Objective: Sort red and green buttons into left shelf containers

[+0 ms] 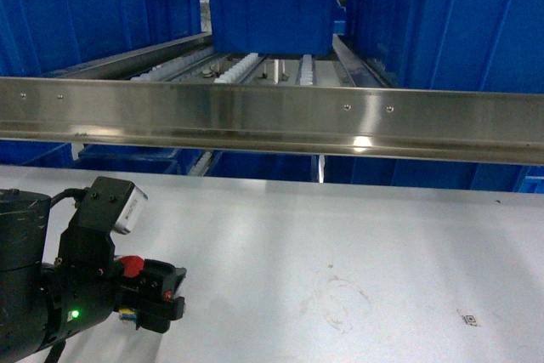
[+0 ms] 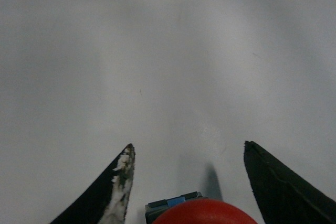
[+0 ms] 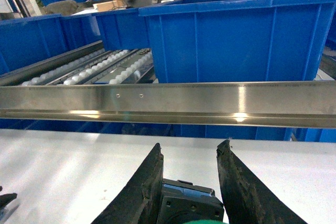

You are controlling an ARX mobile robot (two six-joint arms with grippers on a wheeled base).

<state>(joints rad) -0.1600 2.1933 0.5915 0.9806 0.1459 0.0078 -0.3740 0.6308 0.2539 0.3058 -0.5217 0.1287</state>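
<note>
Nearest the left wrist camera, the red button [image 2: 205, 212] sits at the bottom edge between two dark fingers [image 2: 278, 187] of the left gripper [image 2: 186, 182]; its red cap tops a block with a blue part. Fingers stand spread, with visible gaps on both sides of the cap at the tips; whether they grip the body lower down cannot be told. In the head view, the left gripper [image 1: 157, 295] is low at the lower left over the grey table [image 1: 340, 235], with the red cap [image 1: 130, 266] showing on its top.

Right wrist view: the right gripper [image 3: 190, 166] has its fingers close on either side of a dark-bodied button [image 3: 189, 203] with a green edge at the frame bottom; contact appears firm.

Blue bins [image 1: 268, 14] stand on the roller shelf [image 1: 255, 65] behind a steel rail [image 1: 272, 121]
</note>
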